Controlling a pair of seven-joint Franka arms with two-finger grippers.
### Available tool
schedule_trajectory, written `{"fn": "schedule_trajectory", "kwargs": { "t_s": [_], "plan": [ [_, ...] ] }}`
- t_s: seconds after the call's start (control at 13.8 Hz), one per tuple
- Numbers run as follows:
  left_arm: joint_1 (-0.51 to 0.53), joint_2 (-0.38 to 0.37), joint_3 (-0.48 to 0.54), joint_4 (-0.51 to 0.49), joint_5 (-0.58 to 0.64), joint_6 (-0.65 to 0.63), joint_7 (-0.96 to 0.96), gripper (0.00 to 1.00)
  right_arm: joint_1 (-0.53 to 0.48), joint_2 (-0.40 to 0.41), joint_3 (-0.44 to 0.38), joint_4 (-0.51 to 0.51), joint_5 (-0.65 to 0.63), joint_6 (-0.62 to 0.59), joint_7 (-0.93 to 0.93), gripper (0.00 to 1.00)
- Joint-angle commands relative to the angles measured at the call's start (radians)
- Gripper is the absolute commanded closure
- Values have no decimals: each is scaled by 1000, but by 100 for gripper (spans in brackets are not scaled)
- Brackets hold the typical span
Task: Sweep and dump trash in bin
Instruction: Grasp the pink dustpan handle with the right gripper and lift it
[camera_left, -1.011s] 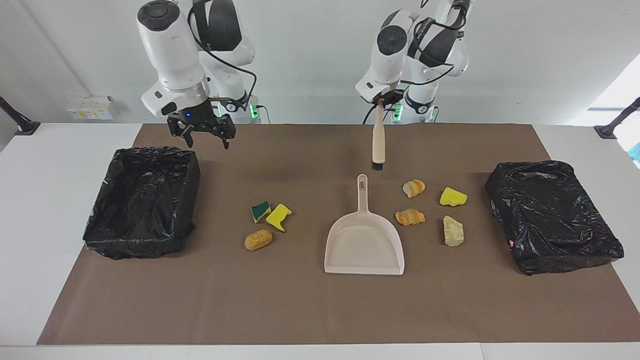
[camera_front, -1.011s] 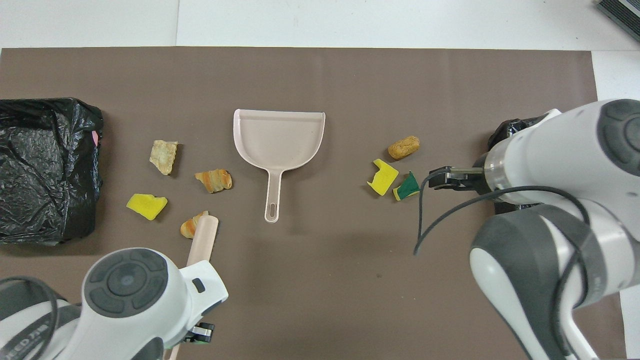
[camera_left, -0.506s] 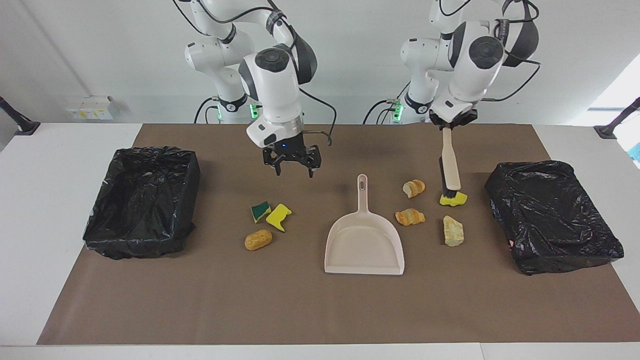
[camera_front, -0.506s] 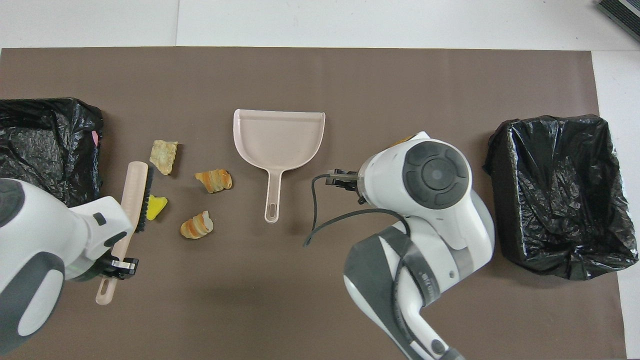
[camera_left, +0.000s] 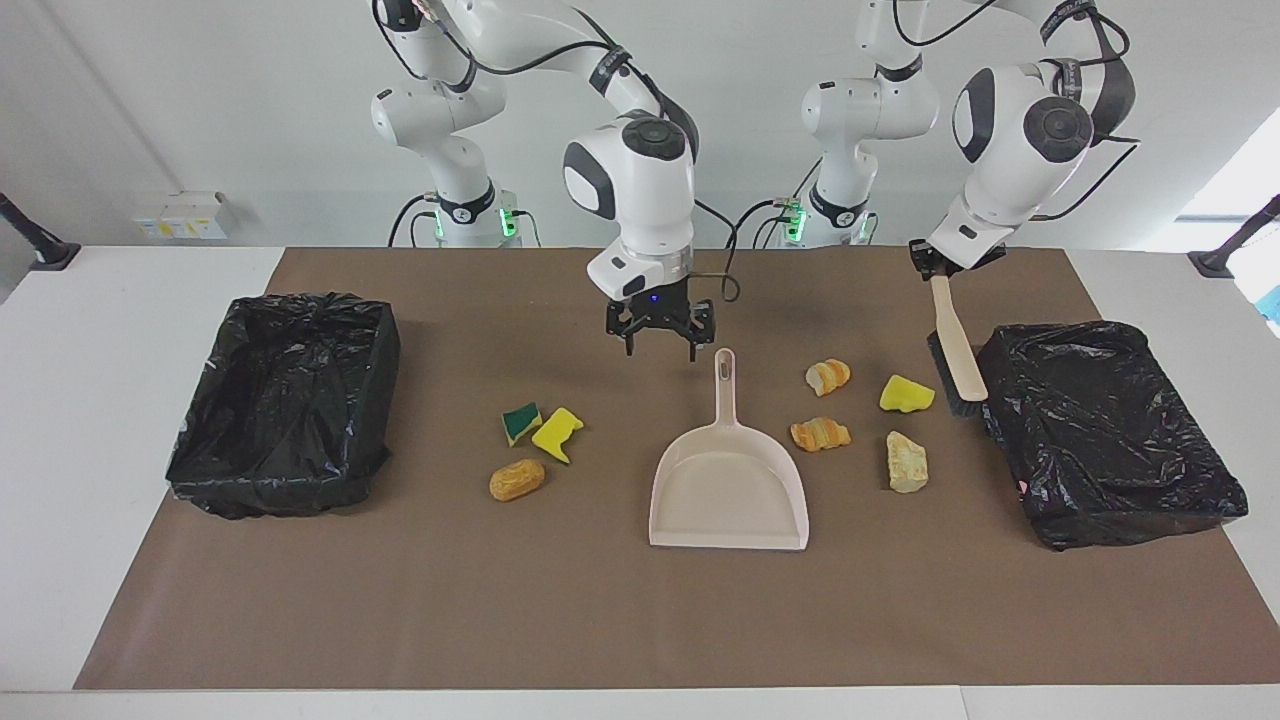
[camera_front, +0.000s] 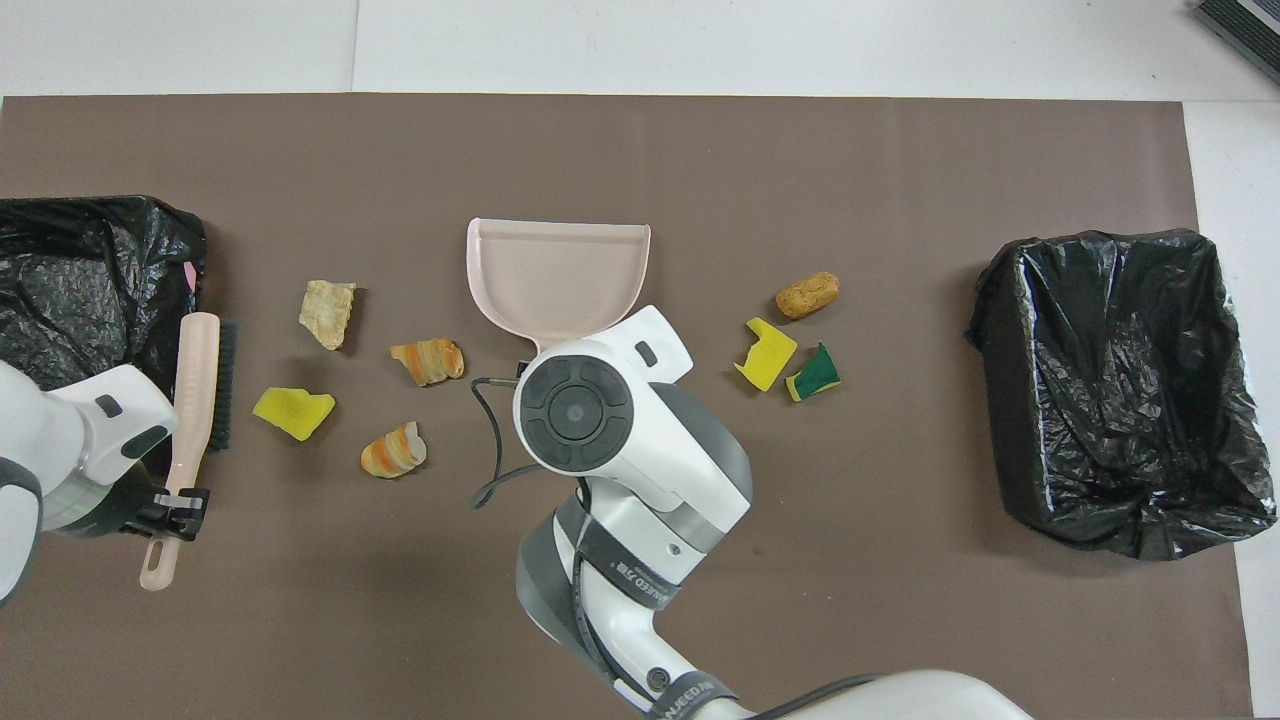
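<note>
The left end effector (camera_left: 938, 268) is clamped on the brush (camera_left: 957, 350) handle beside one bin (camera_left: 1110, 430). The right end effector (camera_left: 660, 338), fingers spread and empty, hovers over the dustpan (camera_left: 728, 480) handle. The trash (camera_left: 820, 434), light soft scraps, flanks the dustpan on the tabletop (camera_left: 600, 610); it probably skids easily, so sweeping beats pinching.

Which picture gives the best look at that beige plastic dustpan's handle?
The facing view: the whole beige plastic dustpan shows there, handle included, beside the open right pincer. In the overhead view the right arm hides the handle; only the pan shows.
</note>
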Motion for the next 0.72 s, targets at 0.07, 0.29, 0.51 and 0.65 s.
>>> {"fn": "schedule_trajectory", "kwargs": {
  "t_s": [0.07, 0.29, 0.51, 0.65],
  "plan": [
    [36, 4, -12, -21, -7, 17, 5, 100, 38, 108, -3, 66, -48, 78, 26, 0],
    [35, 2, -12, -28, -7, 24, 5, 100, 52, 125, -1, 66, -97, 82, 16, 5],
    [35, 2, -12, -30, -7, 24, 5, 100, 58, 124, -3, 70, -111, 66, 15, 15],
    [35, 2, -12, -31, -7, 24, 5, 100, 64, 121, -3, 68, -128, 66, 13, 30]
  ]
}}
